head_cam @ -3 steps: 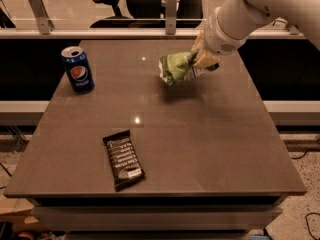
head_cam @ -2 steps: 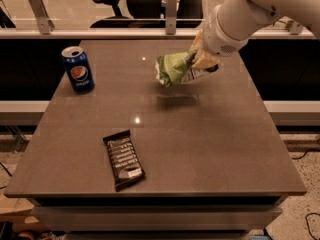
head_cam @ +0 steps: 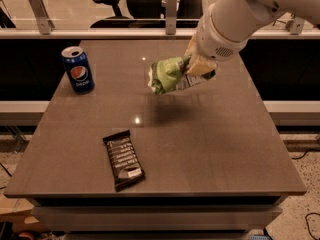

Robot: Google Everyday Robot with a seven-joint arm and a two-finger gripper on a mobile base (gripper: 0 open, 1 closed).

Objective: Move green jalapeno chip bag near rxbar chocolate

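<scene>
Transfer half done: green jalapeno chip bag (head_cam: 167, 75), a crumpled light-green and white foil pouch, hangs above the brown table (head_cam: 215, 149).
The gripper (head_cam: 192, 66), over the far middle-right of the tabletop, pinches the bag's right end, and a shadow beneath shows it lifted clear. Pick-up looks finished. What remains, by my reading, is the carry nearer and leftward to the rxbar chocolate (head_cam: 123, 159), a flat black wrapped bar well apart at the near left, then release. A blue Pepsi can (head_cam: 78, 69) stands far left.
</scene>
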